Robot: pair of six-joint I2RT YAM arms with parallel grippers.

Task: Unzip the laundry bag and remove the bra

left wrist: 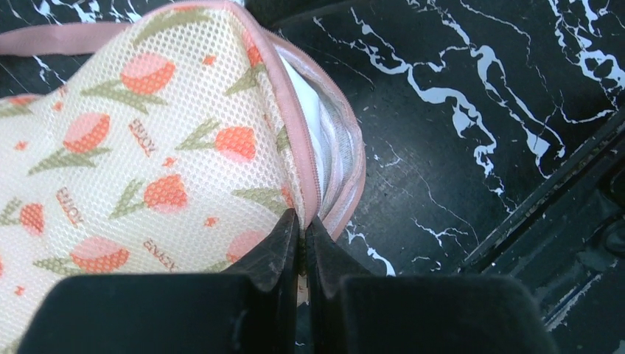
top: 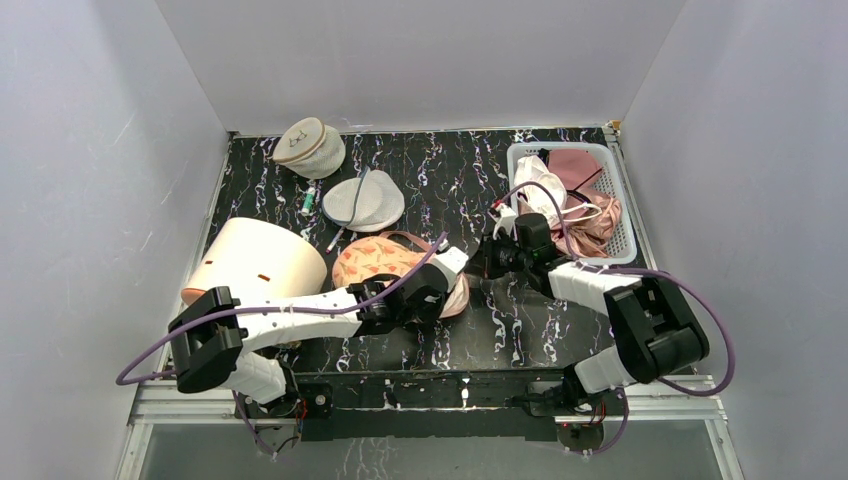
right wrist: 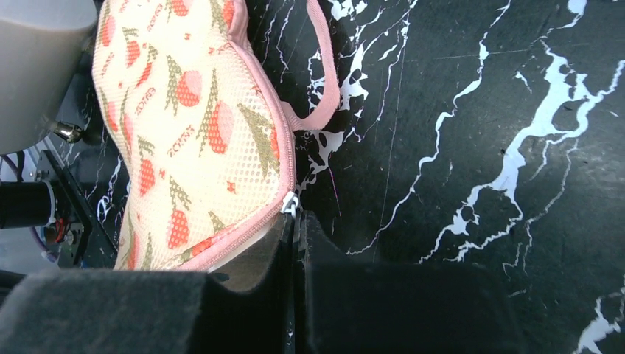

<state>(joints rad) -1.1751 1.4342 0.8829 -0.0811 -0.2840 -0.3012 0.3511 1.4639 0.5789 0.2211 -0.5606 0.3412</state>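
The peach floral laundry bag [top: 380, 258] lies mid-table between the two arms. My left gripper [top: 452, 292] is shut on its pink zipper edge at the bag's near right end; in the left wrist view the jaws [left wrist: 303, 225] pinch that edge of the bag [left wrist: 147, 147]. The zip gapes there, and a strip of smooth white fabric, seemingly the bra [left wrist: 304, 103], shows inside. My right gripper [top: 478, 268] is shut on the small metal zipper pull [right wrist: 290, 204] at the rim of the bag [right wrist: 191, 110]; the right wrist view shows its jaws [right wrist: 295, 221] closed.
A white basket [top: 622, 215] at the back right holds pink and white garments. A round beige-topped pouch [top: 310, 145] and a white mesh pouch [top: 362, 200] lie behind the bag. A large cream tub [top: 260, 262] lies to the bag's left.
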